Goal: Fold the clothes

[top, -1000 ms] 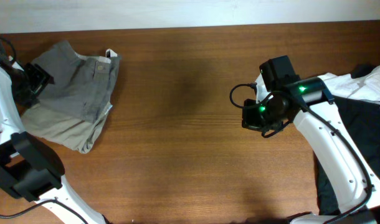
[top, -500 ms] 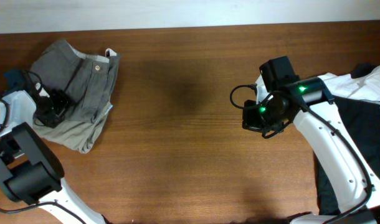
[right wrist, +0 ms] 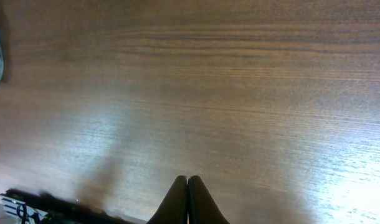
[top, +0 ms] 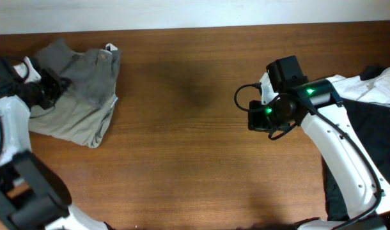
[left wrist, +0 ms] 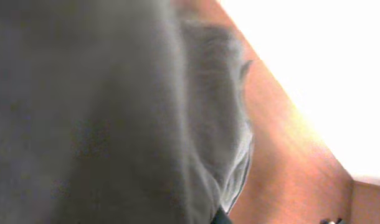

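Clothes [top: 77, 96] lie heaped at the far left corner of the counter [top: 182, 128]. Grey-olive shorts [top: 86, 67] are on top, bunched and creased, and a beige garment [top: 73, 124] is spread under them, showing on the side toward the near edge. A pale strip of the shorts' inner edge turns up close to the far edge.

The left claw [top: 51, 86] sits at the left side of the shorts, in contact with the cloth. From overhead its dark fingers merge with the folds. In the left wrist view blurred grey fabric [left wrist: 84, 112] fills most of the picture right against the lens, with a slanted band of brown wood and a large bright white area beside it. This claw is closed, most likely pinched on the fabric.

The right claw [top: 259, 120] hangs over bare wood to the right of the counter's middle, well apart from the heap. In the right wrist view its two fingertips [right wrist: 180, 186] meet with no gap and nothing is between them.

At the far right corner lies a white garment [top: 367, 89]. A black garment [top: 364, 137] touches it and runs along the right edge toward the near side, partly under the right arm.
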